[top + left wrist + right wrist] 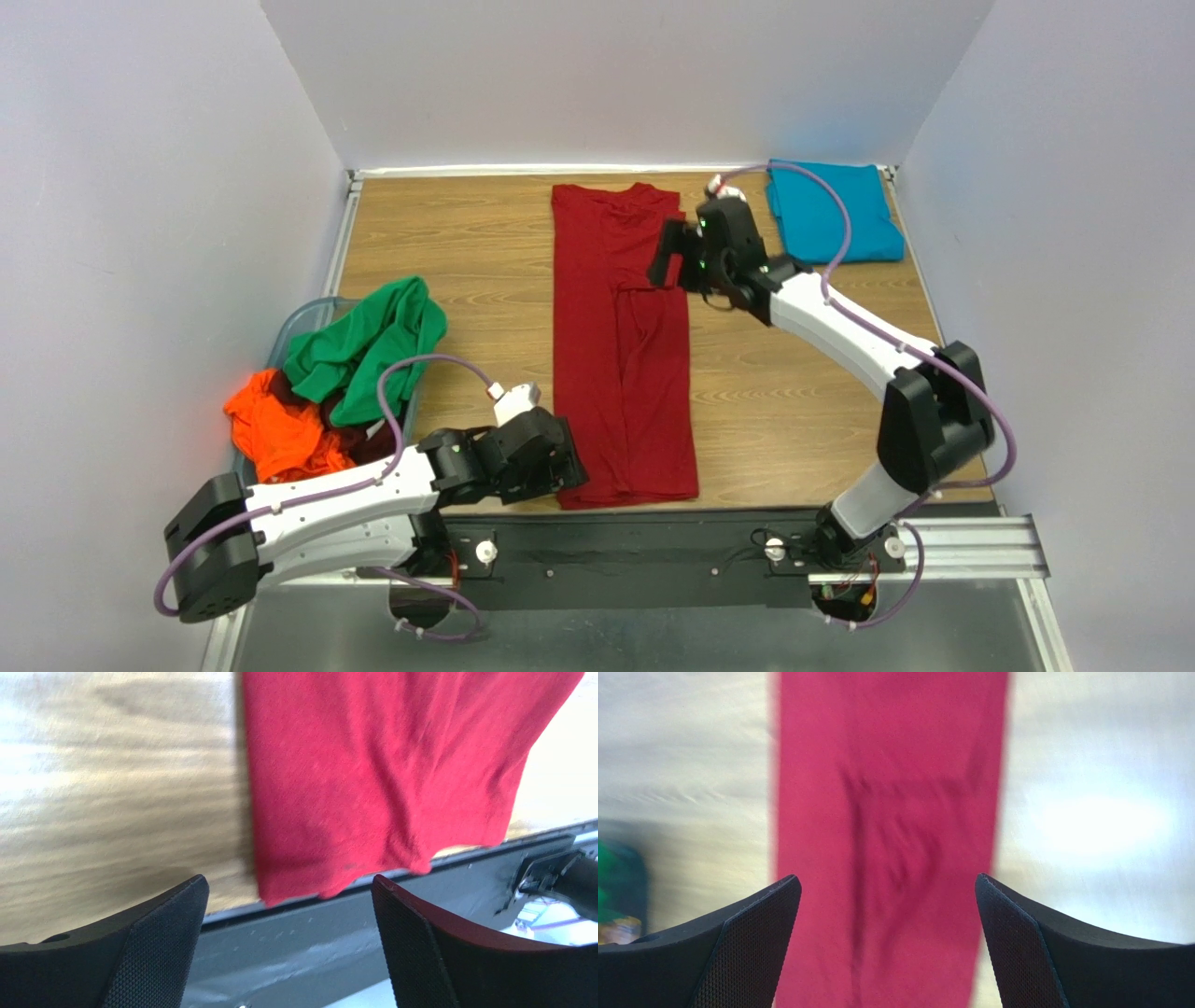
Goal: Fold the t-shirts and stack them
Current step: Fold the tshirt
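The dark red t-shirt [622,343] lies flat on the wooden table as a long narrow strip, sleeves folded in, running from the back edge to the near edge. My left gripper [572,469] is open and empty by the shirt's near left corner; the left wrist view shows that hem corner [372,784] between the open jaws. My right gripper [668,261] is open and empty above the shirt's far right edge; the right wrist view shows the red strip [889,840] below. A folded teal-blue t-shirt [833,210] lies at the back right.
A green t-shirt [368,347] and a bright orange t-shirt [281,427] are heaped in a clear bin [302,325] at the left. White walls enclose the table. A black metal rail [631,539] runs along the near edge.
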`<state>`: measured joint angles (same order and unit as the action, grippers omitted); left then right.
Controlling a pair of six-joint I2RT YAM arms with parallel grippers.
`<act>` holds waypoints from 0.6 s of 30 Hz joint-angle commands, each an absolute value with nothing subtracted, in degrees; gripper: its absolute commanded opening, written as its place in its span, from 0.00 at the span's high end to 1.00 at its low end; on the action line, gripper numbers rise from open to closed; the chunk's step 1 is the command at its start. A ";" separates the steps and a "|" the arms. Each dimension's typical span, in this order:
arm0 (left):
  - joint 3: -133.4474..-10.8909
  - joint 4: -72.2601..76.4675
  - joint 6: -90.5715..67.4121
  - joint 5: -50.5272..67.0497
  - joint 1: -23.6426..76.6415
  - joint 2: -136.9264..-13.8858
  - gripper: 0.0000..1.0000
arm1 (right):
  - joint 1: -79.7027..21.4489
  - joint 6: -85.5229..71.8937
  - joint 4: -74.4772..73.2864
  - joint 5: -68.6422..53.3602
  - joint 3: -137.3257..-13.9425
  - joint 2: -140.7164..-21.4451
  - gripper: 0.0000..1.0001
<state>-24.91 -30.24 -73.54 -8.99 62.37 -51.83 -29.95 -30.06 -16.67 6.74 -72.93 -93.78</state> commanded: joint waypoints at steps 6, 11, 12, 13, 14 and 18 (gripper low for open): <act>-21.01 -29.89 -77.08 -4.75 62.67 -48.25 0.31 | -30.85 -36.30 -18.72 5.10 -52.83 -81.31 0.00; -19.86 -27.34 -77.17 -3.86 62.67 -50.27 0.37 | -30.85 -36.47 -18.72 2.91 -50.19 -77.88 0.00; -19.86 -27.16 -77.25 -3.87 62.67 -51.06 0.38 | -30.85 -36.39 -18.72 2.47 -49.49 -77.78 0.00; -19.69 -26.72 -77.26 -3.87 62.67 -51.41 0.45 | -30.85 -36.56 -18.72 2.03 -49.13 -77.61 0.00; -19.51 -25.50 -77.17 -3.43 62.67 -51.85 0.49 | -30.85 -36.56 -18.72 0.54 -48.61 -77.26 0.00; -19.78 -24.52 -76.20 -2.64 62.67 -54.31 0.87 | -31.98 -36.21 -20.56 -2.11 -46.24 -75.68 0.00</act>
